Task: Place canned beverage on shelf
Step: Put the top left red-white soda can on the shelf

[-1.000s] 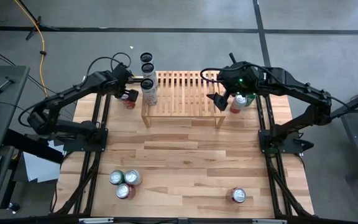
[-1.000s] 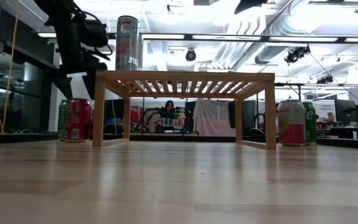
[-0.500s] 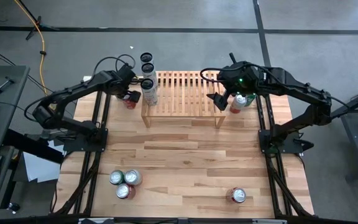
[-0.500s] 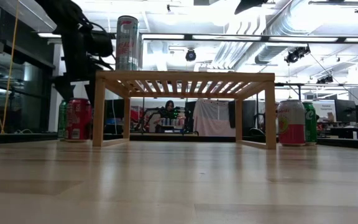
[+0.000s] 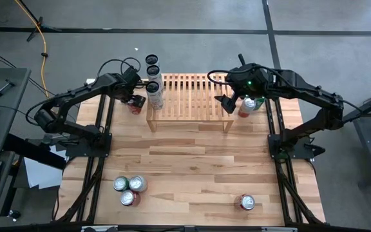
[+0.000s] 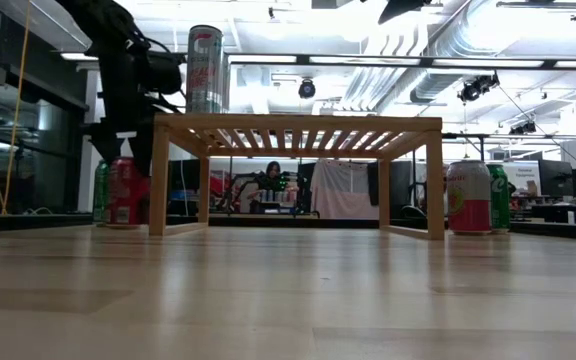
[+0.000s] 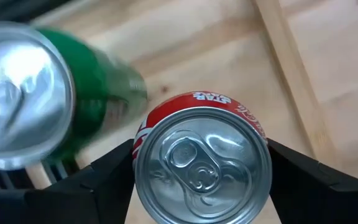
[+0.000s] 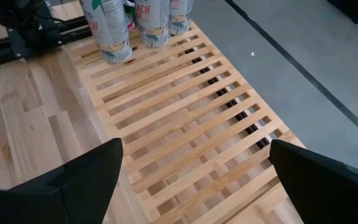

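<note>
Where the tabletop (image 5: 192, 161) meets its far edge, we see the shelf (image 5: 189, 96) standing with three tall pale cans (image 5: 153, 76) in a row on its left end. Just beside the shelf's left leg sits a red can (image 7: 201, 158), upright, with a green can (image 7: 39, 99) right next to it. We find the left claw (image 7: 201, 171) straddling that red can, fingers on either side; they press it. The right claw (image 8: 194, 177) hovers over the shelf's right end, spread wide and empty, with two more cans (image 5: 250, 104) just beyond it
</note>
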Controlling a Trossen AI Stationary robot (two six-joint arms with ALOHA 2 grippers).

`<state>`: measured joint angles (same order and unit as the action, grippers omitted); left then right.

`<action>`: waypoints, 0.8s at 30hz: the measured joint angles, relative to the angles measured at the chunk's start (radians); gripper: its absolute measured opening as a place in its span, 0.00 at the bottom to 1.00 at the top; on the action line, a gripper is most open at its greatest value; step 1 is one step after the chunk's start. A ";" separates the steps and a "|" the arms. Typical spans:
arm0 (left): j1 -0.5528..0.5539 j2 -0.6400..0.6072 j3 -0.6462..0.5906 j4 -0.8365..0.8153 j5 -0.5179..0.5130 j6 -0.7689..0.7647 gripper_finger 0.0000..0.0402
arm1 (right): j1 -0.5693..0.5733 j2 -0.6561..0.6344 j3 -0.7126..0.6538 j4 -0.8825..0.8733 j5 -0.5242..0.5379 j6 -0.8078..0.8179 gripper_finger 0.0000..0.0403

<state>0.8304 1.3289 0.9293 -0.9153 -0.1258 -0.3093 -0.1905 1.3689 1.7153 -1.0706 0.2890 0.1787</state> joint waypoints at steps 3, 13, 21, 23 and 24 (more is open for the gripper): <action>-0.001 -0.042 0.018 -0.054 0.009 0.001 0.70 | 0.000 0.000 0.000 0.001 0.000 0.000 0.97; -0.053 -0.285 0.222 -0.362 0.047 -0.023 0.70 | 0.000 0.000 0.000 0.074 -0.008 -0.003 0.97; -0.226 -0.386 0.460 -0.609 0.187 -0.133 0.70 | 0.000 0.000 0.000 0.092 -0.028 -0.003 0.97; -0.276 -0.397 0.518 -0.627 0.256 -0.167 0.70 | 0.000 0.000 0.000 0.096 -0.054 -0.003 0.97; -0.301 -0.399 0.543 -0.635 0.285 -0.184 0.70 | 0.000 0.000 0.000 0.099 -0.071 -0.003 0.97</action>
<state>0.5291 0.9298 1.4721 -1.5502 0.1589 -0.4933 -0.1902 1.3689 1.7149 -0.9721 0.2177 0.1754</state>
